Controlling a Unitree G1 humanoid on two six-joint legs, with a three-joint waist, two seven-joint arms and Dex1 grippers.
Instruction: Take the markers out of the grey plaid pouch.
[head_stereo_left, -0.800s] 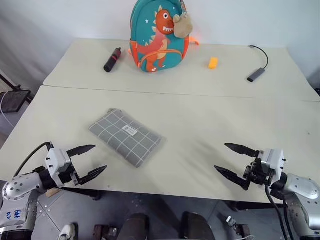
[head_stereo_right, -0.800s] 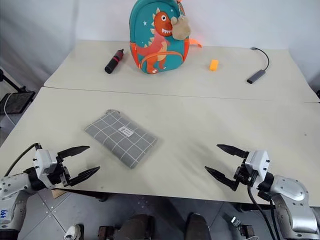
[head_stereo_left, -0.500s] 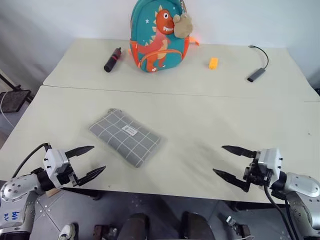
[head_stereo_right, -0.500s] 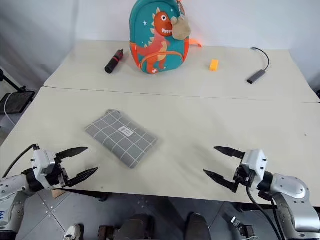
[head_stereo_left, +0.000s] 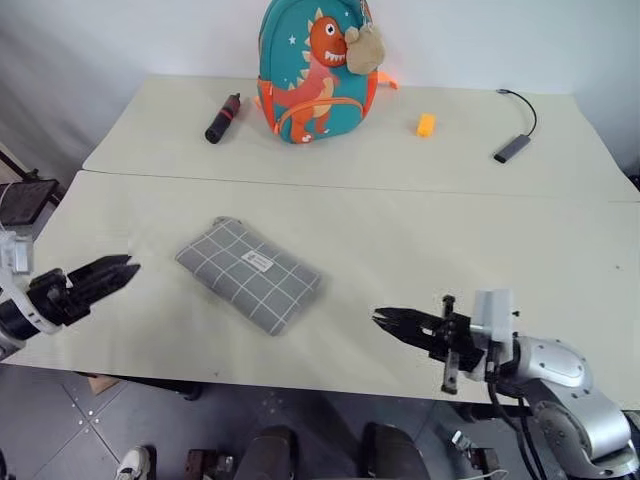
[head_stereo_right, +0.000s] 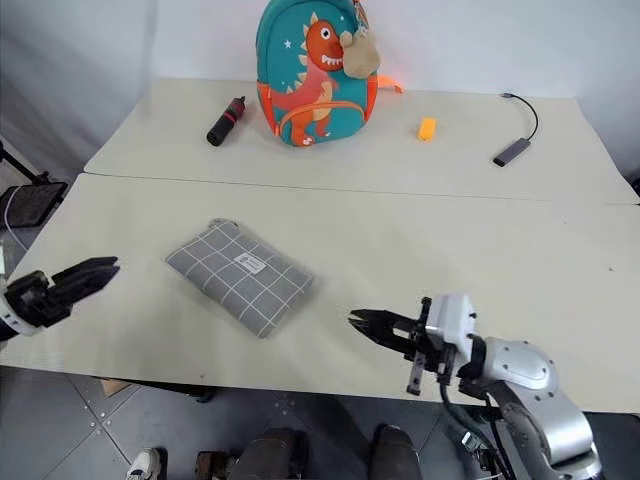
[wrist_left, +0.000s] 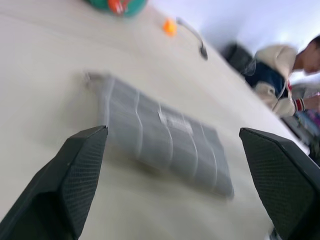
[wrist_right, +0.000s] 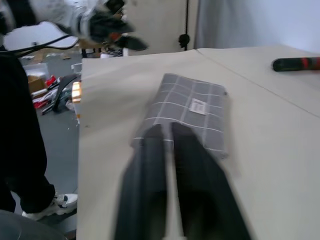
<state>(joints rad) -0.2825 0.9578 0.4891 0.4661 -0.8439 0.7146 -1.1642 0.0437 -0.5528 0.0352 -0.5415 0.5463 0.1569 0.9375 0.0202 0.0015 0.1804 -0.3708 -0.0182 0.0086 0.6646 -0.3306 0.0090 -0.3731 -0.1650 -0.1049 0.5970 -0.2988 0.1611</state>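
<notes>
- Our right claw (head_stereo_left: 385, 320) is pressed together, pointing at the pouch (head_stereo_left: 249, 274).
- Our left claw (wrist_left: 165, 185) is spread wide, apart from the pouch.

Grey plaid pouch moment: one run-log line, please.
grey plaid pouch: closed, flat, untouched | left hand: open | right hand: shut, aimed at pouch

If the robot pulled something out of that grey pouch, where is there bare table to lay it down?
Widest bare stretch: right of the pouch, beyond the right gripper to the table edge. A strip lies between pouch and left gripper. The far end is busier: backpack, black cylinder, orange block, adapter.
</notes>
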